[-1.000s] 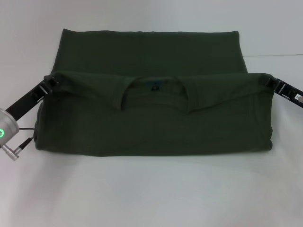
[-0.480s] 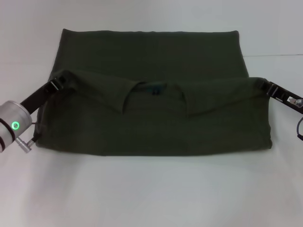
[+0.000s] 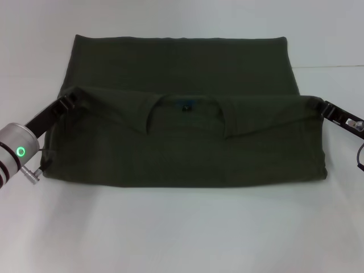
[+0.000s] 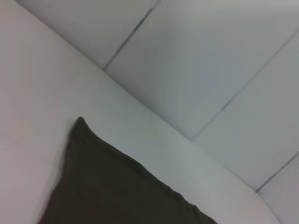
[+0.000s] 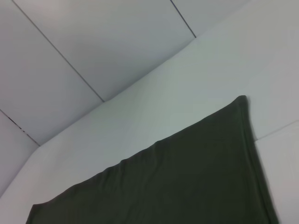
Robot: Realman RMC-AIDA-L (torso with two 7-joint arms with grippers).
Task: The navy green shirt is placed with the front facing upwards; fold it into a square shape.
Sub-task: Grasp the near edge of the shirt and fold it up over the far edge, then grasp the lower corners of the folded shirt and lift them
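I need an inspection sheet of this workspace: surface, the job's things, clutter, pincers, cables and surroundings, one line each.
Surface: white table, bare in front of the cloth.
Job's things: navy green shirt lies partly folded, the collar half doubled over the lower half, collar label facing up; a single-layer band shows at the far side.
Clutter: nothing seen.
Pincers: left pincer shut on the shirt's left fold corner; right pincer opening at the right fold corner; the left holds the edge slightly raised.
Cables: a thin dark cable beside the right arm at the picture's edge; a metal plug on the left arm.
Surroundings: pale panelled wall behind the table.
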